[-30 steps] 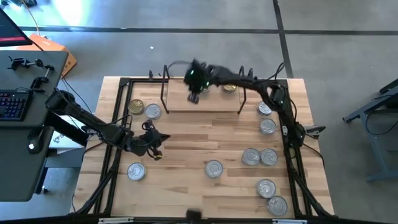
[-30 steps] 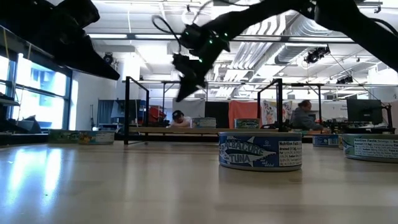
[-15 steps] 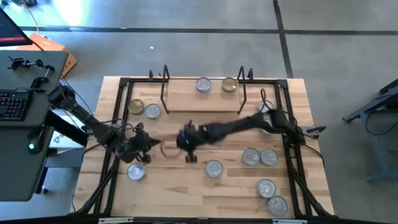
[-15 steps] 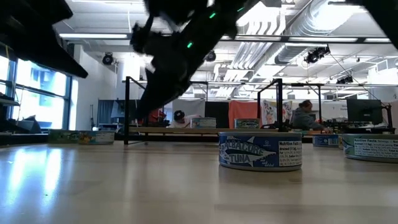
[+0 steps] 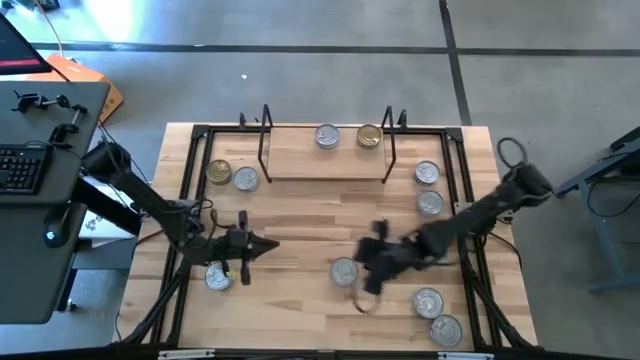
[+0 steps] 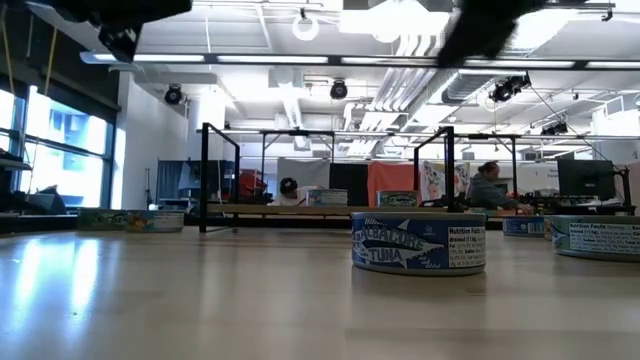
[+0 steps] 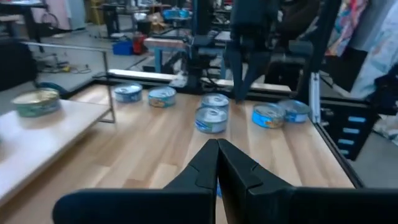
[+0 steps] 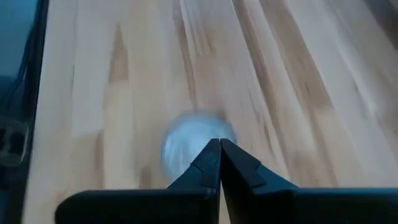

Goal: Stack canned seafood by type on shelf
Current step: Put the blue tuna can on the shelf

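Right gripper (image 5: 372,268) fingers pressed together, empty, hovering just beside a silver tin (image 5: 343,271). Left gripper (image 5: 252,246) likewise closed and empty, another tin (image 5: 218,276) near it. Shelf (image 5: 325,152) well beyond both, carrying one silver-lidded (image 5: 327,137) and one gold-lidded tin (image 5: 368,136).

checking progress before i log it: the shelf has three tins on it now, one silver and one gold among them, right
Not quite: the shelf holds two tins, not three. The high view shows one silver-lidded tin and one gold-lidded tin side by side on the board; the other tins lie on the table around it.
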